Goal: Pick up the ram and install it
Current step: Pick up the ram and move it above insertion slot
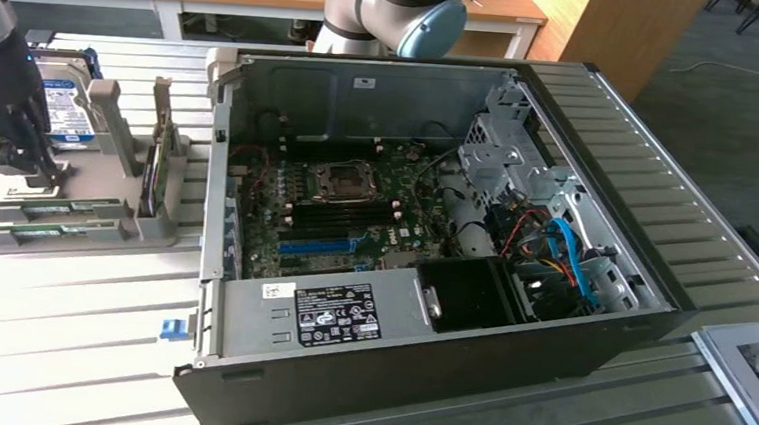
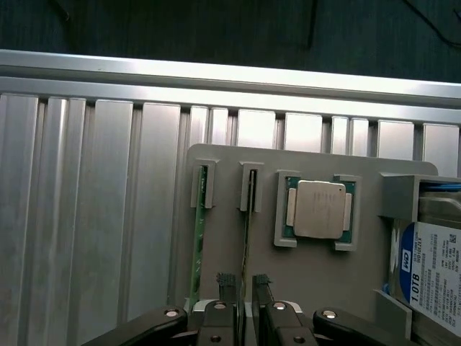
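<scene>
Two ram sticks stand on edge in a grey holder (image 1: 151, 225) left of the computer case, in the exterior view. One ram (image 1: 59, 208) lies nearer the gripper and the other ram (image 1: 44, 236) sits in front of it. My gripper (image 1: 15, 165) hangs just above the holder's left side, open. In the wrist view, the fingertips (image 2: 227, 282) straddle the line of the edge-on ram (image 2: 248, 216). The gripper (image 2: 245, 282) holds nothing, and the green ram (image 2: 196, 238) stands one slot over.
The open computer case (image 1: 409, 360) shows its motherboard (image 1: 340, 205) with a blue slot (image 1: 317, 246). The holder (image 2: 317, 277) also carries a processor chip (image 2: 317, 209) and a blue-labelled hard drive (image 2: 432, 267) (image 1: 59, 105). The slatted metal table (image 1: 63, 331) carries all of this.
</scene>
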### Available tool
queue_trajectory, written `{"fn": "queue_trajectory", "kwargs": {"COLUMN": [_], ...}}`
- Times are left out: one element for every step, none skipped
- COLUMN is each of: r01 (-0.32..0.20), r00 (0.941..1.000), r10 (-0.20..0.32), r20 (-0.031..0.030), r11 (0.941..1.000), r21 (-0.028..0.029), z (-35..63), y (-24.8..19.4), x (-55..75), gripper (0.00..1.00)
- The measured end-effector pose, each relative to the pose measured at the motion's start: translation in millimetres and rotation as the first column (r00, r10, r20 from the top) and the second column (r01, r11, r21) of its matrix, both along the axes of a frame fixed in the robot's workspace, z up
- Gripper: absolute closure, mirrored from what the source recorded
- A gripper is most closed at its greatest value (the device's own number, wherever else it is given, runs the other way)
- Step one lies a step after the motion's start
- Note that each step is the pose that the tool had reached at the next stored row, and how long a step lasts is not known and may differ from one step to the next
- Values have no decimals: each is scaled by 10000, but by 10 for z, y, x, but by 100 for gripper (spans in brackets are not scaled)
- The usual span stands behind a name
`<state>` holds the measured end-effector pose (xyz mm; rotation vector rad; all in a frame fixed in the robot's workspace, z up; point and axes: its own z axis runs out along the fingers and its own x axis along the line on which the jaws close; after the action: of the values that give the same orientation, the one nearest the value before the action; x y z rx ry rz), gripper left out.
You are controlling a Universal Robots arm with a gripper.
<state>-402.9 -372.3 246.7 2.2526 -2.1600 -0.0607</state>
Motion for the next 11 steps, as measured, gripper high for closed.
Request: {"fn": "queue_trajectory", "kwargs": {"r01": [0, 0, 1, 1, 0, 0, 0, -1, 0, 0, -1], "r00": [10000, 10000, 10000, 10000, 10000, 10000, 10000, 10000, 10000, 10000, 10000], "r10": [0, 0, -1, -1, 0, 0, 0, 1, 0, 0, 1], "r20": [0, 0, 0, 1, 2, 1, 0, 0, 0, 1, 1], "r11": [10000, 10000, 10000, 10000, 10000, 10000, 10000, 10000, 10000, 10000, 10000], "r21": [0, 0, 1, 0, 1, 1, 0, 1, 1, 0, 1], "z": [0, 0, 0, -1, -1, -1, 0, 0, -1, -1, -1], "y": [0, 0, -1, -5, -11, -20, -28, -36, -46, -57, -67], "x": [0, 0, 0, -1, 0, 0, 0, 0, 0, 0, 1], "gripper": [76, 76, 76, 76, 76, 76, 76, 76, 76, 76, 76]}}
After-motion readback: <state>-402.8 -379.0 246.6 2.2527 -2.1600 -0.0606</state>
